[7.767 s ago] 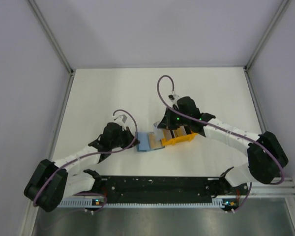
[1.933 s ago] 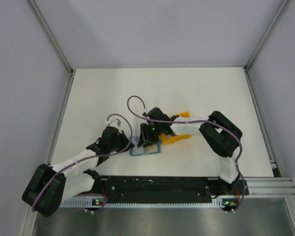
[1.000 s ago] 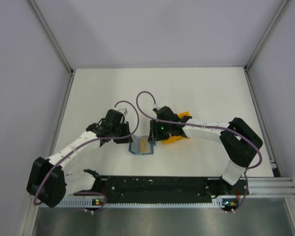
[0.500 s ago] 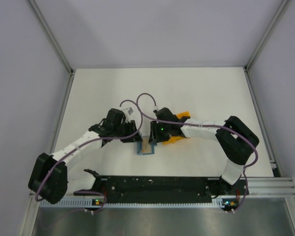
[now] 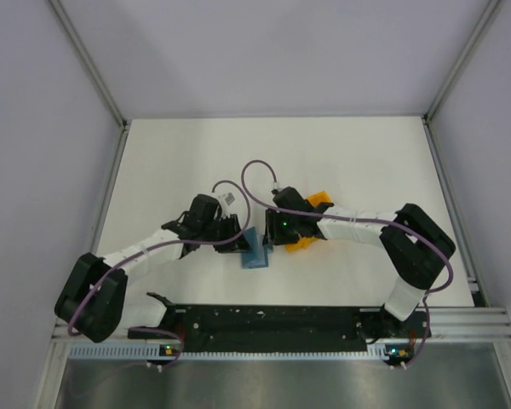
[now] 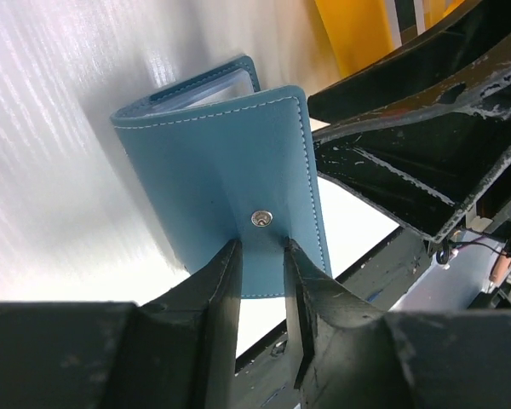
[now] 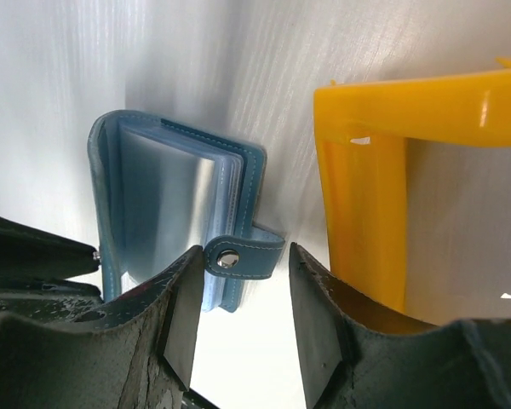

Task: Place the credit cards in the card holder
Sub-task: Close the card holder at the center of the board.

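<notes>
The card holder (image 5: 256,252) is a teal-blue wallet on the white table between both grippers. In the left wrist view its cover (image 6: 221,162) stands folded up, snap stud facing me. My left gripper (image 6: 260,251) has its jaws a little apart, the tips resting against that cover's outer face. In the right wrist view the wallet (image 7: 170,204) is half folded with clear sleeves showing. Its snap tab (image 7: 243,251) lies between the jaws of my right gripper (image 7: 243,273), touching the left finger only. That gripper is open. Some credit cards show in the orange rack.
An orange open-frame rack (image 5: 320,203) sits just right of the wallet, partly under my right arm, close beside the right finger (image 7: 366,170). The black base rail (image 5: 272,319) runs along the near edge. Grey walls enclose the white table.
The left gripper has moved right against the wallet. The wallet has gone from lying open, a tan card showing inside, to folded over with the card covered. The right gripper moved down.
</notes>
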`<state>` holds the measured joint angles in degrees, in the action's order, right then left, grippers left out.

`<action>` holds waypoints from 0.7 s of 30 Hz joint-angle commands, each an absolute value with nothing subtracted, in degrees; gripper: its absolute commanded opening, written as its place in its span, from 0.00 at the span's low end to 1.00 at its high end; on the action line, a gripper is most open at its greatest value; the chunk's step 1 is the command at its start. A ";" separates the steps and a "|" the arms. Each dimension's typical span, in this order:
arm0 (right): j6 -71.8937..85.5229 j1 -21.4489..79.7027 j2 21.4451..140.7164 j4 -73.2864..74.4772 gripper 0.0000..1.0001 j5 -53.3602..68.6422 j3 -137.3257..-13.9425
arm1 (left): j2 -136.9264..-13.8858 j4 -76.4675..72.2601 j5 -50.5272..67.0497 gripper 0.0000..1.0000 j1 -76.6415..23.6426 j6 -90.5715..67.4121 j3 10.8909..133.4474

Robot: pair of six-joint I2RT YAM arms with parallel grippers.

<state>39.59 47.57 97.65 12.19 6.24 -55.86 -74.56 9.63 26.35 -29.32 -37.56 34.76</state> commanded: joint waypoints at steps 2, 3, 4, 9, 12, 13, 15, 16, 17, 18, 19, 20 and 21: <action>39.20 47.20 96.94 12.39 0.44 5.98 -56.08 | -72.15 6.23 23.91 0.28 -29.53 -37.88 34.45; 39.11 47.20 96.94 12.65 0.43 5.63 -56.16 | -73.03 6.50 24.17 0.25 -29.44 -37.53 34.71; 39.02 47.28 96.86 12.83 0.42 5.45 -56.42 | -73.99 5.98 24.69 0.23 -29.44 -37.53 34.46; 38.23 47.55 95.98 14.14 0.31 4.22 -57.04 | -77.60 4.05 25.31 0.17 -29.62 -37.88 33.84; 37.62 47.99 95.10 15.29 0.26 2.55 -57.22 | -78.75 3.60 25.23 0.16 -29.53 -37.79 33.66; 37.53 47.99 95.01 15.64 0.26 2.46 -57.22 | -78.84 3.43 25.05 0.16 -29.53 -37.62 33.49; 37.09 48.43 94.83 17.48 0.33 1.50 -58.18 | -79.45 3.25 24.61 0.16 -29.53 -37.62 33.49; 36.92 48.69 94.75 18.01 0.34 0.97 -58.44 | -79.71 3.16 24.61 0.16 -29.71 -37.44 33.49; 36.74 48.87 94.66 18.19 0.34 0.62 -58.45 | -80.15 3.08 24.61 0.15 -29.71 -37.53 33.57; 36.74 48.95 94.57 18.28 0.33 0.35 -58.53 | -80.42 2.99 24.52 0.15 -29.79 -37.44 33.66; 36.65 48.96 94.66 18.46 0.34 0.26 -58.62 | -80.85 3.25 24.00 0.15 -29.97 -37.35 33.58; 36.56 49.30 94.57 19.07 0.35 -1.48 -58.97 | -81.21 3.51 23.30 0.14 -30.23 -37.18 33.75; 36.39 49.57 94.40 19.42 0.37 -2.63 -59.15 | -81.47 3.86 22.94 0.14 -30.41 -37.00 33.92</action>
